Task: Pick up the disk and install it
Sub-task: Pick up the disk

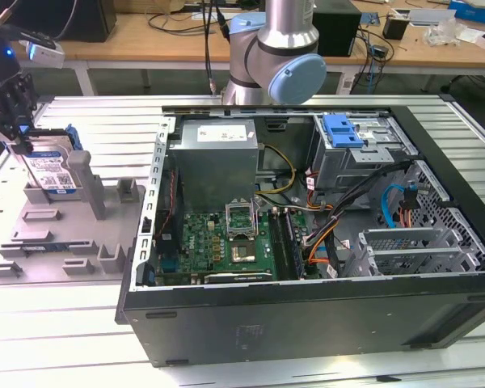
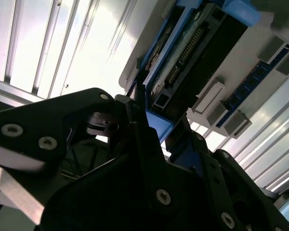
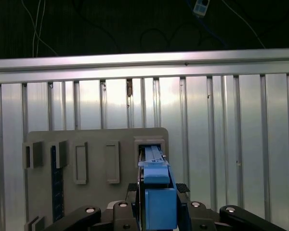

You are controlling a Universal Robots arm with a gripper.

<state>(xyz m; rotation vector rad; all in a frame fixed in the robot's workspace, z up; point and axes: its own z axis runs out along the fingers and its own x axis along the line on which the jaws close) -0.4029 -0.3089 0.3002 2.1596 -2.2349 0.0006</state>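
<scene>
While the gripper was closed on the upper edge of the disk, its jaws flanking the blue carrier in the first wrist view, we judged the largest hazard to be the open computer case, well apart at the exterior view's right. A carried drive could strike its raised wall or miss the drive cage at the far right corner, where a blue latch sat on top. Loose cables draped near that cage could snag a corner of the drive. Closer to the gripper, the grey fixture at the exterior view's left held the disk upright in a slot. A lift off the vertical might therefore bind the drive or drag the whole fixture, which we could not see fastened down. Smallest of all, the grip took only a narrow strip of plastic, and we thought a slip or twist between the jaws possible. Around us was a workshop, with wooden benches at the far side carrying boxes and wires. Everything stood on a ribbed aluminium table, pale, hard and slick-looking, its grooves running across the exterior view.
</scene>
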